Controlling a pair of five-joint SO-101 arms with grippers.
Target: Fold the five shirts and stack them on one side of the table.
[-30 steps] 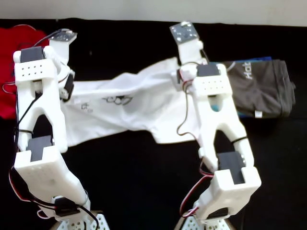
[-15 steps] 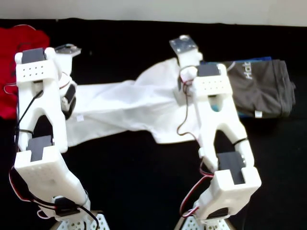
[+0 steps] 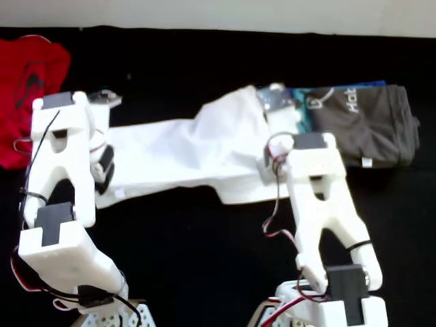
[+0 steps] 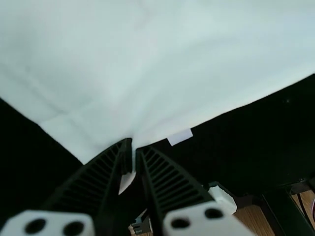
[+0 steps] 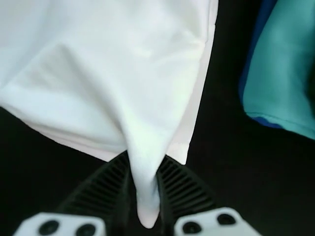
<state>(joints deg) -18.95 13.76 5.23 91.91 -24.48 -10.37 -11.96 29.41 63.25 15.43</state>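
A white shirt (image 3: 184, 146) lies stretched across the middle of the black table, held at both ends. At the shirt's left end, my left gripper (image 4: 131, 150) is shut on its edge, a small white tag (image 4: 179, 137) beside it. My right gripper (image 5: 143, 169) is shut on a bunched fold of the same white shirt (image 5: 108, 73) at its right end, next to the stack. The stack of folded shirts sits at the back right: a dark grey shirt (image 3: 371, 122) on top, a teal shirt (image 5: 285, 69) and a blue edge (image 5: 250, 73) beneath.
A crumpled red shirt (image 3: 27, 82) lies at the far left back corner. The black table (image 3: 184, 259) is bare in front of the white shirt, between the two arm bases. A pale wall runs along the table's far edge.
The right arm has drawn back toward the front, dragging the shirt's right end with it. The left gripper shifted slightly nearer too. The shirt's printed face has folded under.
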